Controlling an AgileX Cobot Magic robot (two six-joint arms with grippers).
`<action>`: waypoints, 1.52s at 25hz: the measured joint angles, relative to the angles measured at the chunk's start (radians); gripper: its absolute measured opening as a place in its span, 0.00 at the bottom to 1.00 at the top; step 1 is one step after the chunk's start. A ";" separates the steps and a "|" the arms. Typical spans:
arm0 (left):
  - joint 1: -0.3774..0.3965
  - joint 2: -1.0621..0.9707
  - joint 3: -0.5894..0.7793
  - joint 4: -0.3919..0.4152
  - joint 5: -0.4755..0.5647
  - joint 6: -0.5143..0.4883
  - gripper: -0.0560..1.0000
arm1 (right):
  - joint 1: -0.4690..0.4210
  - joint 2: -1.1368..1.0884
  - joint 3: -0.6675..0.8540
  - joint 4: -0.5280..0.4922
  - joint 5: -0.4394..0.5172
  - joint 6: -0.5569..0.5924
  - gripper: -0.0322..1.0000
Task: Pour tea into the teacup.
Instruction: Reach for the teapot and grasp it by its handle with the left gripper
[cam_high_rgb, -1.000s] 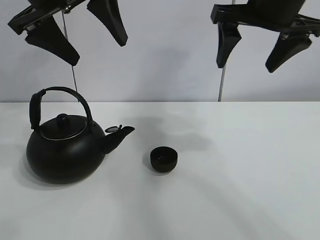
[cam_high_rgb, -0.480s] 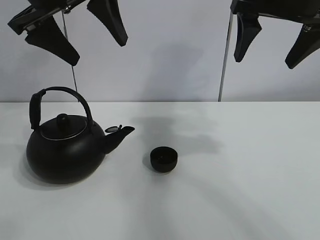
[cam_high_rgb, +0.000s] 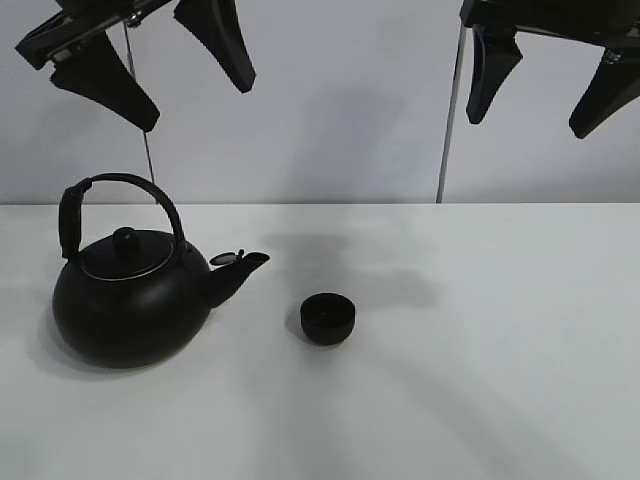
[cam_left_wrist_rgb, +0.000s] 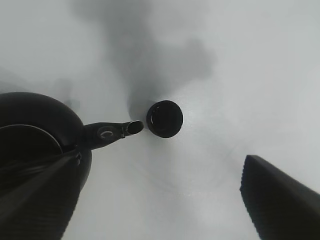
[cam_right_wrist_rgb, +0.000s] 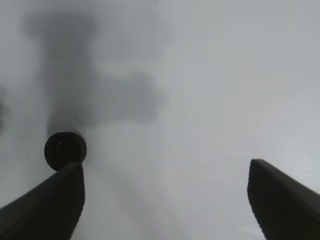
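Hovering high, the left gripper (cam_high_rgb: 197, 105) and right gripper (cam_high_rgb: 528, 128) both gape empty; the teacup (cam_high_rgb: 328, 318) sits far below, between them, near the spout of the kettle (cam_high_rgb: 130, 300); kettle ungrasped, pouring all ahead.

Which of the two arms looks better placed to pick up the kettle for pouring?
Probably the left. The open left gripper hangs roughly over the kettle, whose handle faces up toward it. The open right gripper hangs high on the other side, beyond the teacup.
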 joint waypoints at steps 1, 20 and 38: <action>0.000 0.000 0.000 0.000 0.000 0.000 0.65 | 0.000 0.000 0.000 0.004 0.000 0.000 0.63; 0.000 0.000 0.000 0.000 0.000 0.000 0.65 | 0.000 0.000 0.000 0.022 -0.003 0.000 0.63; 0.000 0.000 0.000 0.000 0.000 0.000 0.65 | 0.000 0.000 0.000 0.022 -0.003 0.000 0.63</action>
